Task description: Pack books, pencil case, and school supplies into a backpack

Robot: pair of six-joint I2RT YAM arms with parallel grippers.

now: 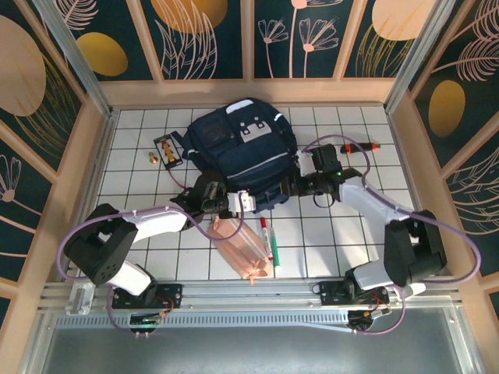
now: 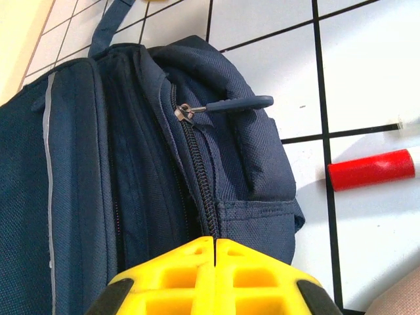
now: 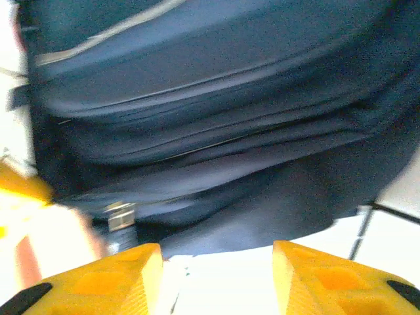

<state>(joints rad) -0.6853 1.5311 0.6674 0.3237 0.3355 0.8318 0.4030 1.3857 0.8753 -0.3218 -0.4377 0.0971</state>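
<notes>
Left wrist view: the left gripper [image 2: 215,279] has its yellow fingers [image 2: 172,275] pressed flat together at the near end of the backpack's [image 2: 131,164] zipper [image 2: 198,177], and I cannot tell whether any fabric is pinched between them. The right gripper [image 3: 216,275], jaws apart and empty, faces the backpack's side, while the pencil case [image 1: 243,245] and marker pen [image 1: 267,236] lie on the tiles [image 1: 312,241] just beside its near edge. If the left hold is weak, a tug could drag the backpack over them, or the right gripper could close on loose cloth.
</notes>
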